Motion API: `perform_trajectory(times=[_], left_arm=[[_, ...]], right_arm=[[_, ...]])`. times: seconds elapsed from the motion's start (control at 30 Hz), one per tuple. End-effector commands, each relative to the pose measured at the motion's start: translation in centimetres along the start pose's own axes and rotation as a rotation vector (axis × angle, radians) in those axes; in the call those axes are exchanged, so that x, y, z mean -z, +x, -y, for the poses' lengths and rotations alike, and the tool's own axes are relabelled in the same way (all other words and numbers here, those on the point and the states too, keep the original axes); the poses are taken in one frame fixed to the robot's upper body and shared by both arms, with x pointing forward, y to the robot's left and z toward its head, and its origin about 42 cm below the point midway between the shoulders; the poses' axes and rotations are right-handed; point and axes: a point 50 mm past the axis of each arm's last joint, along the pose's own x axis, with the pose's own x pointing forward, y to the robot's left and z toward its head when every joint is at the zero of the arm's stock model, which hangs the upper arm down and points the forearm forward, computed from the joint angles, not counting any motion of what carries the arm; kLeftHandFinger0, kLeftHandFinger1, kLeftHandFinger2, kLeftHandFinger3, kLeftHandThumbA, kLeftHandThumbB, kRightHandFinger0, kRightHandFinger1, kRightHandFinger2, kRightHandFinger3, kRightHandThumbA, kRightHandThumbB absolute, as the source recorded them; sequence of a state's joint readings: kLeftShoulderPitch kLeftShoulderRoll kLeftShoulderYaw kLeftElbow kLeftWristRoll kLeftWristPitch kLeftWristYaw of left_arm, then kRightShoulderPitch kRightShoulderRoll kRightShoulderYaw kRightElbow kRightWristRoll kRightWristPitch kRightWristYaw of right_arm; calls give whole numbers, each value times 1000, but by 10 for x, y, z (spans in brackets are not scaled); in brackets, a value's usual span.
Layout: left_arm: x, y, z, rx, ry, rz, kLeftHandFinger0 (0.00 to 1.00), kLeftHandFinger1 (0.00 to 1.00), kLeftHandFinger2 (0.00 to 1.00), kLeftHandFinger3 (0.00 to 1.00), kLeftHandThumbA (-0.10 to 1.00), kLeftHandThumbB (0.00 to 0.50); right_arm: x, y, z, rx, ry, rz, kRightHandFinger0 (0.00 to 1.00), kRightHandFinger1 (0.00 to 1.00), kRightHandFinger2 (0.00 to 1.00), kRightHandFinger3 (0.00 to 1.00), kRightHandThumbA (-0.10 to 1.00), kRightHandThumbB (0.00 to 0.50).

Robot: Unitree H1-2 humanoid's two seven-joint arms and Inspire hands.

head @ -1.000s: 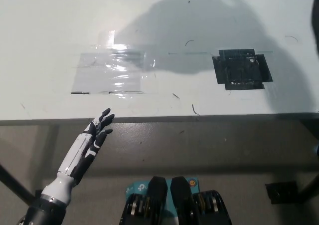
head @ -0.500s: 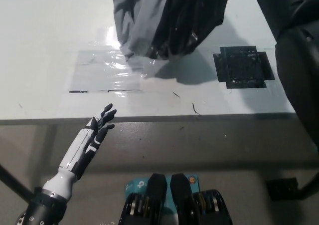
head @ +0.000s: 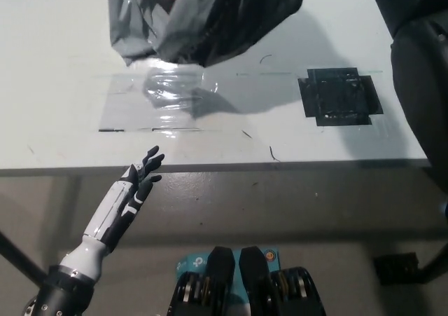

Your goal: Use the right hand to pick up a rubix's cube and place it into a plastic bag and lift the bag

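A dark grey plastic bag hangs over the far part of the white table, crumpled and glossy, its top cut off by the picture's upper edge. Its lower end is just above a clear taped patch. No Rubik's cube shows anywhere. My white left hand rests open at the lower left, in front of the table's front edge and apart from the bag. My black right hand is out of the picture.
A square of black tape marks the table at the right. A large dark shape, my own right arm, fills the right edge. The table's front edge crosses the picture's middle; grey floor lies below.
The bag came in from the top, then shifted left over the clear patch. The dark shape entered at the right. My left hand has barely moved.
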State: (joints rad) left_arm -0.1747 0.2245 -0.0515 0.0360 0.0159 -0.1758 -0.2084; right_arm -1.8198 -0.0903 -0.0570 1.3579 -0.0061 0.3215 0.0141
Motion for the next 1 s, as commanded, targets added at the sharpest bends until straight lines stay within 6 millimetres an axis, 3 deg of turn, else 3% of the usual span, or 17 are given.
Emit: perform_trajectory(times=[0.0, 0.13, 0.2, 0.27, 0.33, 0.37, 0.4, 0.43, 0.47, 0.6, 0.67, 0.7, 0.73, 0.77, 0.8, 0.9, 0.97], left_arm=[[-11, 6, -6, 10, 16, 58, 934, 1000, 1000, 1000, 954, 161], [-11, 6, -7, 12, 7, 60, 949, 1000, 1000, 1000, 940, 151], [-11, 5, -5, 14, 0, 56, 949, 1000, 1000, 1000, 936, 159], [-10, 4, -4, 13, -2, 51, 948, 1000, 1000, 1000, 935, 161], [-11, 5, -2, 14, -3, 45, 945, 1000, 1000, 1000, 931, 172], [-12, 6, -2, 15, -2, 44, 944, 1000, 1000, 1000, 932, 179], [-12, 7, -2, 15, -1, 43, 944, 1000, 1000, 1000, 933, 180], [-12, 8, -1, 17, 4, 44, 941, 1000, 1000, 1000, 935, 175], [-13, 8, -1, 19, 6, 46, 938, 1000, 1000, 1000, 938, 172], [-12, 8, -1, 22, 25, 57, 923, 1000, 1000, 1000, 951, 152], [-12, 8, 0, 22, 26, 57, 923, 1000, 1000, 1000, 958, 172], [-12, 9, -1, 22, 25, 58, 924, 1000, 1000, 1000, 959, 174], [-11, 9, -1, 22, 20, 60, 924, 1000, 1000, 1000, 958, 175], [-11, 9, -1, 21, 15, 60, 924, 1000, 1000, 1000, 956, 176], [-11, 9, -1, 21, 14, 59, 925, 1000, 1000, 1000, 955, 176], [-12, 9, -1, 24, 16, 59, 928, 1000, 1000, 1000, 953, 172], [-13, 11, -2, 21, 24, 62, 925, 1000, 1000, 1000, 955, 172]], right_arm=[[-36, -7, 15, 27, 39, 131, 0, 452, 824, 868, 240, 107], [-10, -2, 12, 22, 73, 87, 0, 389, 814, 817, 257, 104], [30, 4, 1, -1, 132, 26, 0, 299, 747, 766, 241, 100], [49, 6, -8, -7, 146, -3, 0, 261, 714, 773, 234, 99], [73, 8, -15, -20, 157, -25, 0, 240, 683, 682, 207, 113], [77, 8, -16, -16, 176, -33, 0, 222, 675, 784, 171, 118], [79, 8, -17, -14, 190, -40, 0, 207, 656, 763, 169, 128], [88, 8, -21, -8, 185, -54, 0, 197, 658, 918, 174, 113], [101, 8, -28, -11, 142, -78, 0, 218, 659, 603, 253, 99], [125, 7, -37, -9, 100, -122, 0, 303, 744, 662, 268, 112], [141, 6, -45, -6, 74, -147, 38, 386, 803, 805, 289, 156], [143, 6, -47, 0, 66, -155, 73, 409, 794, 748, 387, 198], [144, 6, -47, -10, 19, -153, 516, 892, 1000, 1000, 650, 331], [144, 6, -46, -23, -31, -149, 670, 1000, 1000, 1000, 665, 268], [144, 6, -45, -39, -60, -148, 995, 1000, 1000, 1000, 756, 313], [135, 6, -37, -83, -219, -122, 1000, 1000, 1000, 1000, 961, 383], [119, 8, -26, -74, -320, -80, 1000, 1000, 1000, 1000, 1000, 392]])
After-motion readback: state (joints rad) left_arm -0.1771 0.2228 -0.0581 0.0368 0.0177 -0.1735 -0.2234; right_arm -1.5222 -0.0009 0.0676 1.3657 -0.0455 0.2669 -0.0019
